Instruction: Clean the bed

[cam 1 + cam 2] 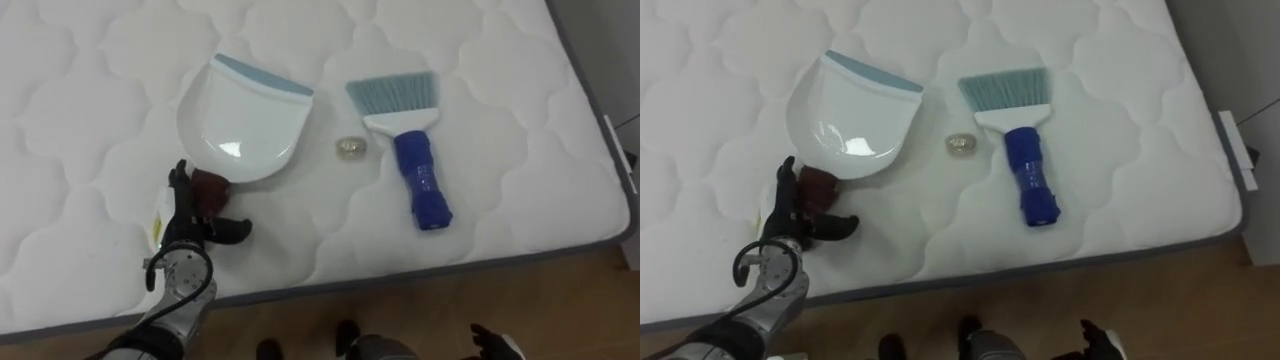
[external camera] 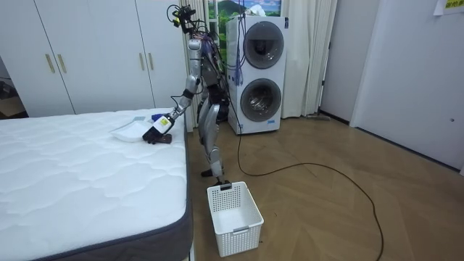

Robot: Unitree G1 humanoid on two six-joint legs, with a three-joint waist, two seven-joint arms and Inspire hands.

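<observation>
A white dustpan [image 1: 245,115] with a pale blue lip lies on the white mattress [image 1: 90,100], its dark red handle [image 1: 212,186] pointing toward me. My left hand [image 1: 188,225] rests at that handle, open: its fingers stand straight along the handle's left side and the thumb sticks out to the right below it. To the right lies a blue hand brush [image 1: 420,170], pale blue bristles facing away. Between pan and brush sits a small crumpled scrap [image 1: 350,147]. My right hand [image 1: 495,343] hangs low, off the bed's near edge.
I stand at the bed's side on a wooden floor. A white laundry basket [image 2: 233,217] sits on the floor beside the bed's corner. Stacked washing machines [image 2: 261,72] stand behind me. The mattress's grey edge [image 1: 400,278] runs just in front of me.
</observation>
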